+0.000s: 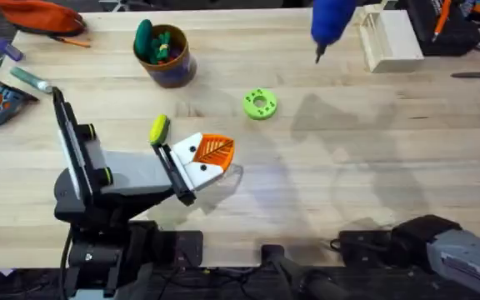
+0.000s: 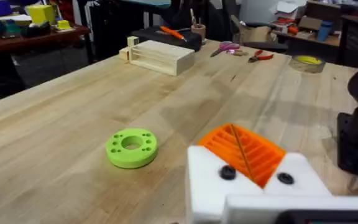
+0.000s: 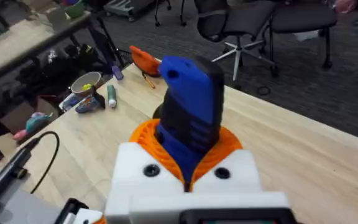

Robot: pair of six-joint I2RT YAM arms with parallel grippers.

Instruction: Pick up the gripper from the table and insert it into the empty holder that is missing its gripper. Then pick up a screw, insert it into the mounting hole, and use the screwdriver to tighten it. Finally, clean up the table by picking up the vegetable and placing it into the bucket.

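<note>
Pale wooden planks are making up the table (image 1: 373, 167), with tools and clutter lying along its far edge. At the lower left of the overhead view, the left gripper (image 1: 209, 157) is lying low over the table, its orange ribbed fingers (image 2: 244, 152) pressed together with nothing between them on their white mounts. Just beside that gripper, on its far left side, the yellow-green vegetable (image 1: 159, 130) is lying on the wood, close to the arm but not between the fingers. Farther off, toward the far left, the bucket (image 1: 167, 58) is standing upright with green toys sitting inside it. A lime-green disc (image 1: 260, 104) with holes is lying flat between the left gripper and the far side of the table, well apart from the bucket. Near the far edge, right of centre, the right gripper (image 3: 188, 171) is pinching the blue screwdriver (image 1: 332, 21) between its orange pads, and the thin metal tip is pointing down toward the table. Just to the right of the screwdriver, a pale wooden box (image 1: 387, 37) is sitting on the far side.
</note>
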